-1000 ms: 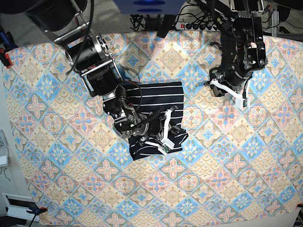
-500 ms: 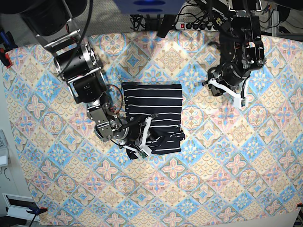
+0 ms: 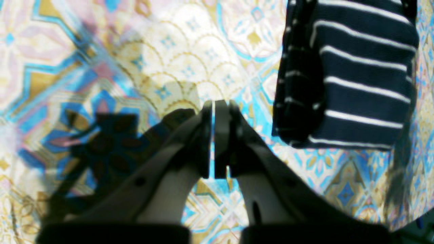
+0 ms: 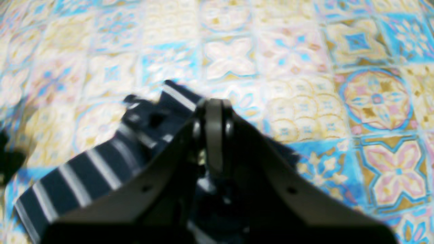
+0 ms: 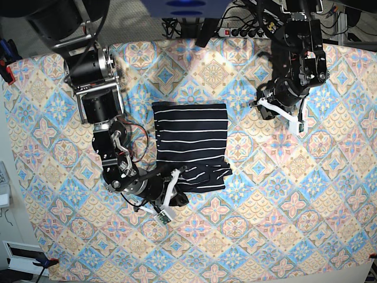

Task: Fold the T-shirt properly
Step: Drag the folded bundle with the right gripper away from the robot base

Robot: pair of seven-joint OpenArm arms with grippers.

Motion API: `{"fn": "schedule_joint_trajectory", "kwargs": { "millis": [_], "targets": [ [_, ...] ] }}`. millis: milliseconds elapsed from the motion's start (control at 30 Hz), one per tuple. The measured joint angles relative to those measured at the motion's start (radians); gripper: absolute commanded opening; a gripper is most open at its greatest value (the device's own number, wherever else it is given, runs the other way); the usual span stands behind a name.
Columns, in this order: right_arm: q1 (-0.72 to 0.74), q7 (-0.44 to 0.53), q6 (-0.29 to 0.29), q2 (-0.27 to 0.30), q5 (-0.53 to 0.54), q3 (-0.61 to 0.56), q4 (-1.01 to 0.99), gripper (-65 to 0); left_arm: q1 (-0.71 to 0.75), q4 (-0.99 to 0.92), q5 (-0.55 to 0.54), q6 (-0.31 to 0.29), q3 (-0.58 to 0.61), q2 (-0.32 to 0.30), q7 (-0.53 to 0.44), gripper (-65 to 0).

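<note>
Moved toward the tablecloth's near edge, the right gripper (image 5: pixel 169 197) was shut and empty beside the dark navy pinstriped fabric T-shirt's (image 5: pixel 191 141) rumpled corner; the left gripper (image 3: pixel 213 135) hung pinched together, empty, over the pastel diamond-patterned tablecloth (image 5: pixel 283 206).

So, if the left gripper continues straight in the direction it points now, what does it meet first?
Probably only the tablecloth. The left gripper is shut and points at bare patterned cloth; the T-shirt lies off to the side of that line, not in it. Depth is hard to judge from these views.

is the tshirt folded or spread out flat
Folded: the T-shirt lies as a compact rectangle on the tablecloth, no sleeves spread, though its lower edge is rumpled.
</note>
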Motion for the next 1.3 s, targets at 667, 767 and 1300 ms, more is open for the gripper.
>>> {"fn": "schedule_joint_trajectory", "kwargs": {
  "millis": [667,767,1300],
  "targets": [
    [-0.221,-0.099,0.0,-0.036,-0.008,-0.173,0.234,-64.8,-0.005,0.0,-0.001,-0.001,0.001,0.0,-0.004,-65.0],
    [-0.222,-0.099,0.0,-0.042,-0.008,-0.223,0.235,-64.8,-0.005,0.0,-0.001,-0.001,0.001,0.001,-0.004,-65.0],
    [-0.217,-0.085,-0.097,-0.139,-0.202,-0.426,0.14,-64.7,0.006,0.0,-0.001,0.001,-0.063,0.009,0.003,-65.0]
  ]
}}
